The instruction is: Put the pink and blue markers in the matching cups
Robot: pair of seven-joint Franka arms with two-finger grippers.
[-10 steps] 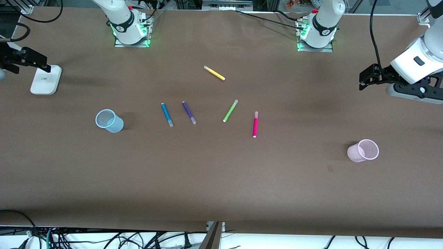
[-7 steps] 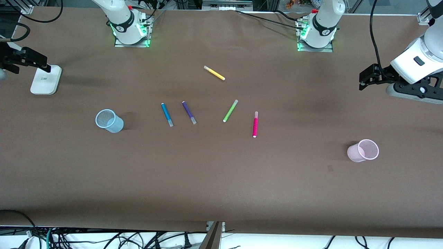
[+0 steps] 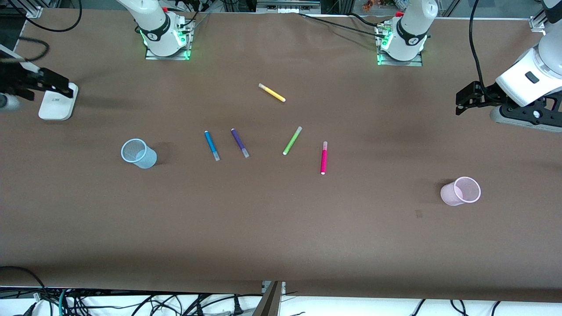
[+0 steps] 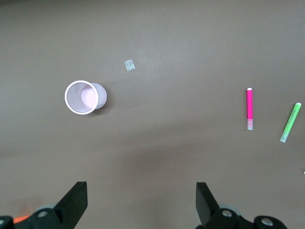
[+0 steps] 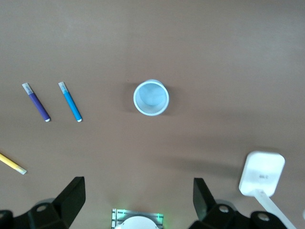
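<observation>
Front view: brown table point(image 3: 281, 228) with scattered markers, both grippers' fingers spread wide, holding nothing.

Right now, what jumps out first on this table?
Five bright markers lie fanned out mid-table: the blue marker toward the right arm's end, the pink marker toward the left arm's. The blue cup and pink cup stand upright, empty, flanking them. The left gripper and right gripper hover open at the table's ends.
</observation>
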